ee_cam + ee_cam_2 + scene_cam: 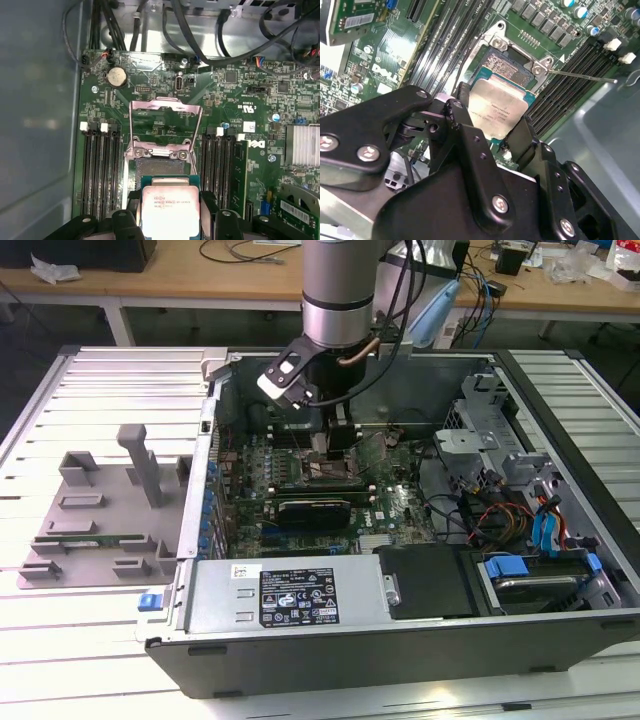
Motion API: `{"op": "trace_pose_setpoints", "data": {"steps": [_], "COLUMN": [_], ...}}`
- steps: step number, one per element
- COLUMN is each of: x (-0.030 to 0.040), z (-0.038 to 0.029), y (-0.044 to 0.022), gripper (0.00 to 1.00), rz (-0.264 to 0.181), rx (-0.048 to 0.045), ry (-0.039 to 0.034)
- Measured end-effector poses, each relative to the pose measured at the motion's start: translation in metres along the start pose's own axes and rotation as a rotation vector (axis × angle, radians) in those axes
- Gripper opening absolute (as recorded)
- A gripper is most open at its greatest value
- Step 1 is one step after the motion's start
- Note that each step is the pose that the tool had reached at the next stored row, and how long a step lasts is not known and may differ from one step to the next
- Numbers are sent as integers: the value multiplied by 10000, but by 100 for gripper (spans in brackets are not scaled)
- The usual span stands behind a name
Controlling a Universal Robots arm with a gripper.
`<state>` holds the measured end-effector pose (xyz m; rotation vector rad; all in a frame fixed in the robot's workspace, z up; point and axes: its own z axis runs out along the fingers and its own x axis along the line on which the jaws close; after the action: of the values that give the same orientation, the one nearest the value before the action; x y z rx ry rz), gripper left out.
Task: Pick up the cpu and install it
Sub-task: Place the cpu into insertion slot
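The claw (491,119) grips the cpu (169,206) by its edges, held flat over the open socket (151,165). The metal lid (165,106) is flipped up so the chip can fit.

Silver arm (335,290), black screw-studded gripper (492,120)

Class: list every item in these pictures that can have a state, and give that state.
cpu: gripped by its edges, not seated.
gripper: shut on the cpu.
socket: empty.
socket frame: swung up, open.
lever: released.
computer case: side open.
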<state>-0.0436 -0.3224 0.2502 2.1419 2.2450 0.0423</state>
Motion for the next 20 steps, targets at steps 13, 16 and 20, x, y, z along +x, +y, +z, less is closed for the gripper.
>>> {"op": "trace_pose_setpoints", "data": {"steps": [13,16,20], "x": [1,1,1], "z": [8,40,101], "y": [0,-1,-4], "gripper": [55,55,55], "rz": [6,6,0], "rx": [-1,-1,4], "ry": [16,16,-90]}}
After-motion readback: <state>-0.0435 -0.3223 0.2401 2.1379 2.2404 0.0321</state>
